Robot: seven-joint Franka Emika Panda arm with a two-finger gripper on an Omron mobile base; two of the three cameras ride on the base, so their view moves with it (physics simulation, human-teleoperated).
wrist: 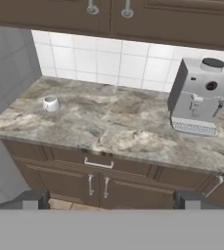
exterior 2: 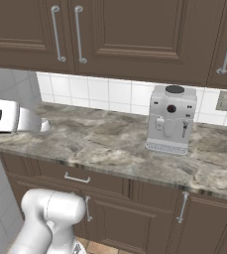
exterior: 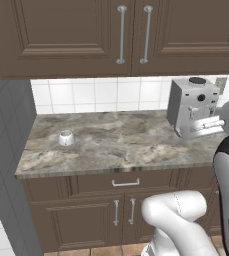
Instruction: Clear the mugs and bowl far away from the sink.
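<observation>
You are looking at a marble-patterned kitchen counter [exterior: 121, 145] with dark brown cabinets above and below it and a white tiled wall behind. A small white mug [exterior: 66, 138] sits upright on the left part of the counter, near the grey side wall and well apart from everything else; in the hand view it shows at the upper left [wrist: 50, 103]. In the right base view the arm covers most of it, so you see just a pale sliver at the arm's end [exterior 2: 45, 125].

A grey coffee machine [exterior: 192, 107] stands upright at the right end of the counter, against the tiles, with a dark round cap on top. It appears near the middle of the right base view [exterior 2: 170, 119] and at the right of the hand view [wrist: 200, 96].

The gripper [wrist: 111, 199] hangs out in front of the lower cabinets, above the floor, touching nothing. Its two dark fingertips [wrist: 31, 199] stand wide apart with nothing between them.
</observation>
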